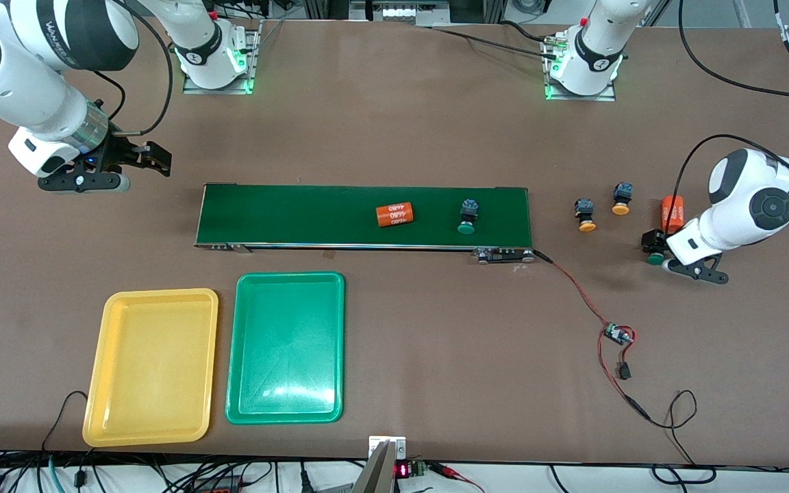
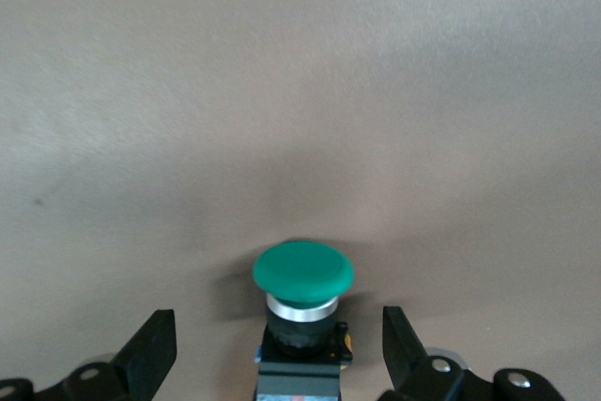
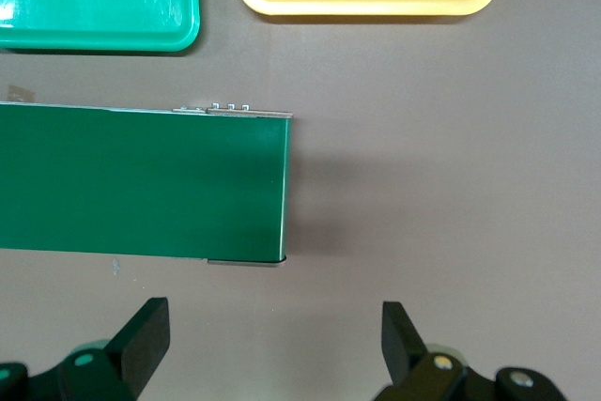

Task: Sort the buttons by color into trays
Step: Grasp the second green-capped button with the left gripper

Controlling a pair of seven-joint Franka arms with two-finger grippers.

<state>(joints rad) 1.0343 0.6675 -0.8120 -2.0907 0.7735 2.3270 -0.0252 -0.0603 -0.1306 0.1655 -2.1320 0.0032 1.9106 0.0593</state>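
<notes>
My two arms are glossy white shells with black joint caps; grey lettering runs along the right arm (image 1: 59, 41); black cables loop off both; each base (image 1: 583, 68) glows green at the foot; the left arm (image 1: 750, 205) ends in black angular fingers (image 2: 155, 349).

A long dark green conveyor belt (image 1: 364, 216) lies across the middle of the brown table (image 1: 435, 137). On it, well apart, lie an orange cylinder with white print (image 1: 394, 215) and a green-capped push-button (image 1: 468, 218), with bare belt toward the right arm's end. Nearer the front camera, a shallow yellow plastic tray (image 1: 152, 367) and a shallow green plastic tray (image 1: 286, 347) sit side by side with a narrow gap between them. A thin red wire (image 1: 576, 289) trails from the belt's corner across open tabletop.
</notes>
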